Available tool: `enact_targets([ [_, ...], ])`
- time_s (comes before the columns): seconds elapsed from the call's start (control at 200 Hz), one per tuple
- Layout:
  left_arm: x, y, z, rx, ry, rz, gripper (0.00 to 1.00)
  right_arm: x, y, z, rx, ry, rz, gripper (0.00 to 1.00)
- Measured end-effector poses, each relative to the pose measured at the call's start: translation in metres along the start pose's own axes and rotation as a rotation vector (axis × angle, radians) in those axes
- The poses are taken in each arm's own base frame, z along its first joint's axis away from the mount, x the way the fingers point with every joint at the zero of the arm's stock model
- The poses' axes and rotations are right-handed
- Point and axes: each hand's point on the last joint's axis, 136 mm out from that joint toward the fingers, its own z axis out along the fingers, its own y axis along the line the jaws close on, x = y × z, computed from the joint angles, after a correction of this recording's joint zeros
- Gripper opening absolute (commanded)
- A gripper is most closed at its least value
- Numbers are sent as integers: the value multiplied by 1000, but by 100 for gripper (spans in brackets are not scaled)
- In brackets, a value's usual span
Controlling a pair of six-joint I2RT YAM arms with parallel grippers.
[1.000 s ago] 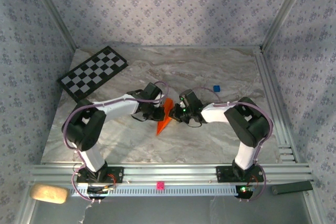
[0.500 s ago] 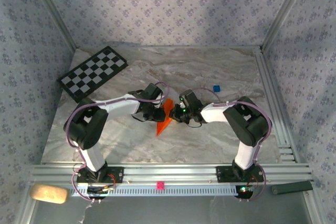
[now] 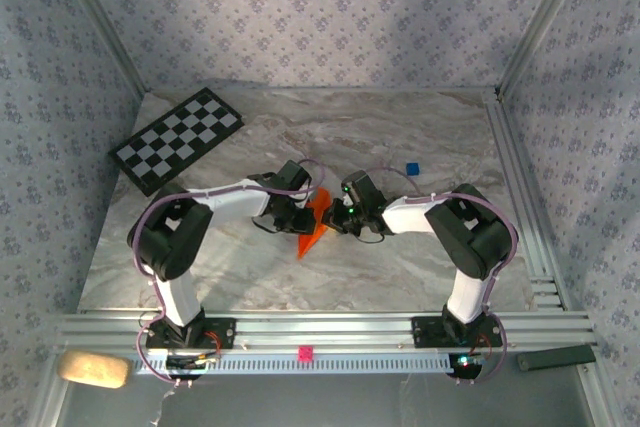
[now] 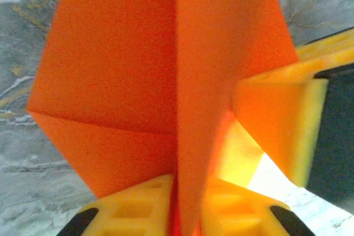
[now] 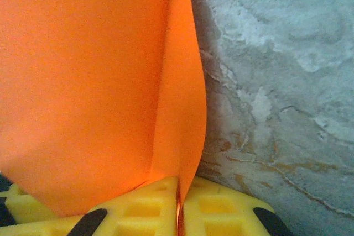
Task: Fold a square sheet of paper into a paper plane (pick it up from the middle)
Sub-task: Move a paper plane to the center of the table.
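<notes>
Paper plane [image 3: 312,225], bright orange and partly folded, sits at the middle of the marble-patterned surface [image 3: 240,277], held between two pincers. From overhead we see a slim dart shape. Its long axis runs far to near, leaning slightly left, with the sharp tip pointing near-left and the wider end on the far side.

The left pincer [image 3: 298,215] reaches in from the left and the right pincer [image 3: 336,221] from the right, and both arms cover the paper's side edges from above. In the left wrist camera we see the left pincer [image 4: 177,200] with its yellow fingers [image 4: 133,208] pinched tight on a raised centre crease. Flat orange panels spread to either side of it, and one is crossed by a diagonal fold line. A yellow finger of the other pincer shows at the right, just beside the paper. In the right wrist camera, the right pincer [image 5: 178,197] is likewise clamped on a folded edge, with grey veined stone beside it.

A black-and-white checkerboard [image 3: 177,137] lies flat at the far-left corner, well apart. A small blue cube [image 3: 411,168] rests near the right arm, on its far side. A tiny pink cube [image 3: 305,353] sits on the near metal rail between the arm bases.

The paper looks thin and matte with crisp creases, and the fingers are yellow plastic with gridded recesses.
</notes>
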Motion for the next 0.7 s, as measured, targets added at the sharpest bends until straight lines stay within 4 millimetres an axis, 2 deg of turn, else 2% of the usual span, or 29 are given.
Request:
enact_targets([
  [0.195,-1,-1,1,3,0,2,9,-1,1,0,-4,-3,0,17],
  [0.34,-4,1,1,-23,-13,-1,4,-3,5,-5,-18,-13,-10,35],
  [0.385,-6,3,0,-44,-21,-6,5,-5,5,-10,-15,-25,-7,38],
  [0.59,-17,20,-9,-171,-72,-52,4,-20,2,-49,14,-123,-17,39],
  [0.7,-26,24,-15,-219,-98,-83,6,-26,-7,-66,32,-169,-8,40],
])
